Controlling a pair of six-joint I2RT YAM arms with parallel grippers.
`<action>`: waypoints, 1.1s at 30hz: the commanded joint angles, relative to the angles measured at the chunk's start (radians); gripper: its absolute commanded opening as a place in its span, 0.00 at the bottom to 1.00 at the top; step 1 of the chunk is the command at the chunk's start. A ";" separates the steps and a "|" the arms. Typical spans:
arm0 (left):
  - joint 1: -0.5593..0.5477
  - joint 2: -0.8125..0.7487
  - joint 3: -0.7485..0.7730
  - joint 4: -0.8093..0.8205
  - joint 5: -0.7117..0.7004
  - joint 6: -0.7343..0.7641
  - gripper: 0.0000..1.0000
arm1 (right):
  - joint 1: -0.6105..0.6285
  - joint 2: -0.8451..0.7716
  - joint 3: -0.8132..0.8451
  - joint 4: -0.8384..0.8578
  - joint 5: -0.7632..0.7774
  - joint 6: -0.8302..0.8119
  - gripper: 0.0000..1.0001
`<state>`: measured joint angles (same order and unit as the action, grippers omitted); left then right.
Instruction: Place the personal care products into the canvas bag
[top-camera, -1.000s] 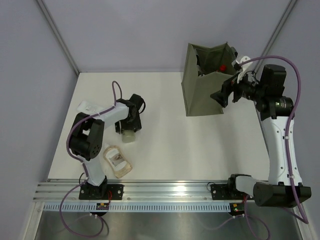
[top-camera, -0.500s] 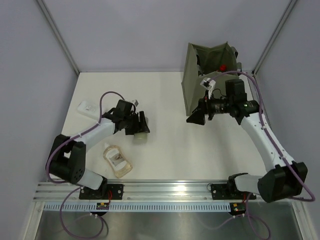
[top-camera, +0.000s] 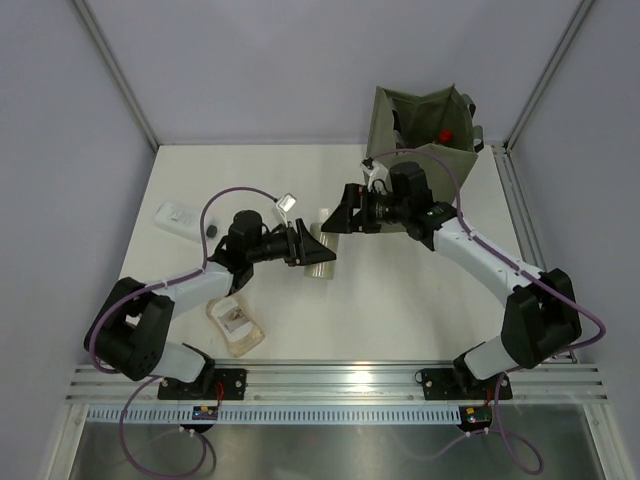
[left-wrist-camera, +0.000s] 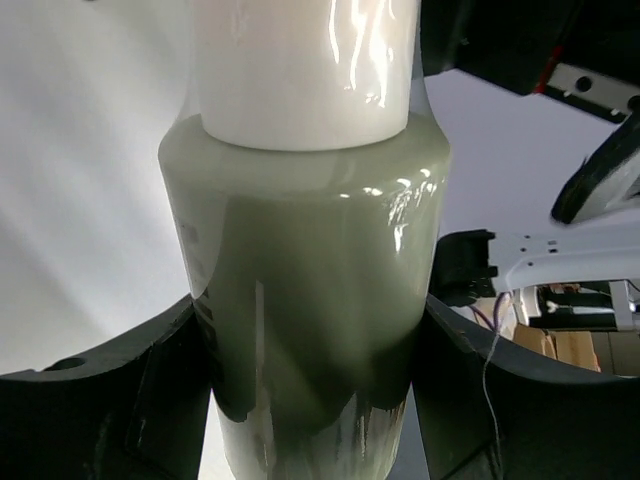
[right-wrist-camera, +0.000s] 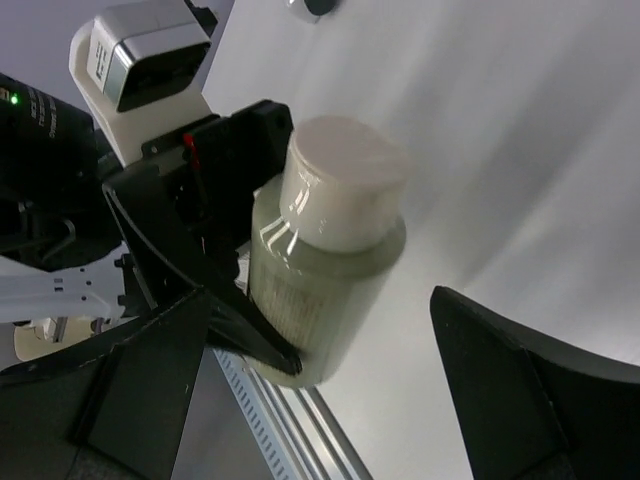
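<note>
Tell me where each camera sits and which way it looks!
Top camera: high above and behind the arms, looking down at the table, the bag and both arms; the left tool holds a bottle near the right tool.
Left wrist camera: on the left arm, looking along its tool at the bottle; its two dark fingers squeeze it.
Right wrist camera: on the right arm, facing the left tool and bottle; its own fingers are spread apart.
Shared: all three show the bottle.
</note>
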<state>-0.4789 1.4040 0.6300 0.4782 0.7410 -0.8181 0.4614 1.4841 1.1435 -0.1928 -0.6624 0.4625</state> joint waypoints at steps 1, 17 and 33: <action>-0.017 -0.002 0.053 0.298 0.078 -0.079 0.00 | 0.075 0.039 0.015 0.104 0.129 0.142 1.00; -0.040 -0.042 0.103 0.206 0.031 -0.070 0.67 | 0.132 0.094 0.111 0.084 -0.016 0.044 0.00; -0.040 -0.430 0.122 -0.521 -0.254 0.368 0.99 | -0.118 0.035 0.510 -0.260 -0.154 -0.305 0.00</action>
<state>-0.5186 1.0489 0.7273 0.1448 0.6495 -0.5838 0.3885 1.5955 1.5059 -0.4641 -0.7689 0.1921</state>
